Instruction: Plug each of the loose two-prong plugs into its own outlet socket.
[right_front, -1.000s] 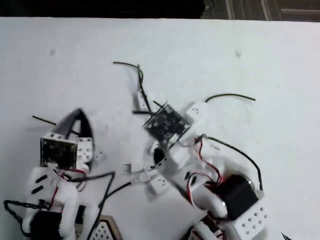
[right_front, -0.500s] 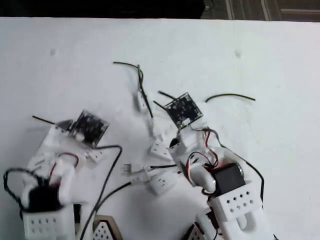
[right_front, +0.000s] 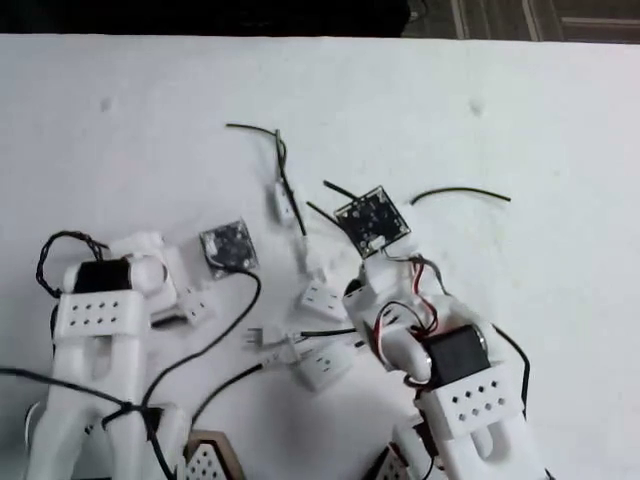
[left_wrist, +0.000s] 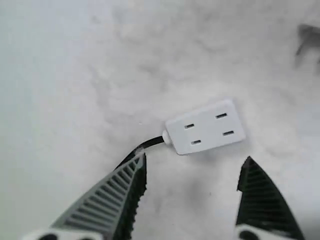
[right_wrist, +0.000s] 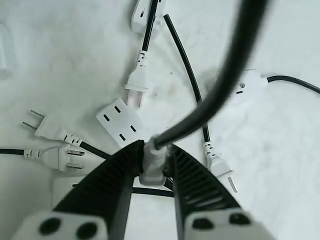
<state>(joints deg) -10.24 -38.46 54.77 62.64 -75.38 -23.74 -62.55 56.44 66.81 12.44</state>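
My right gripper (right_wrist: 155, 151) is shut on a white two-prong plug (right_wrist: 152, 170) whose black cord (right_wrist: 235, 65) rises past the camera. It hangs just above a white outlet block (right_wrist: 121, 122) that has another plug (right_wrist: 135, 86) pushed against its far end. Two loose plugs (right_wrist: 46, 129) (right_wrist: 62, 156) lie beside that block, and a third (right_wrist: 220, 169) lies on the other side. My left gripper (left_wrist: 192, 167) is open over a small white outlet block (left_wrist: 205, 127) with a black cord. In the high view this block (right_front: 195, 306) lies at the left arm's tip.
More outlet blocks lie mid-table (right_front: 322, 298) (right_front: 325, 368) (right_front: 283, 200). Loose black cords (right_front: 460, 193) (right_front: 255, 130) trail toward the far side. A wooden piece (right_front: 205, 460) sits at the near edge between the arm bases. The white table (right_front: 520, 120) is bare at far right.
The left arm has swung round, bringing its wrist rightward over the small outlet block. The right arm pulled toward the far side with its plug, then held nearly still.
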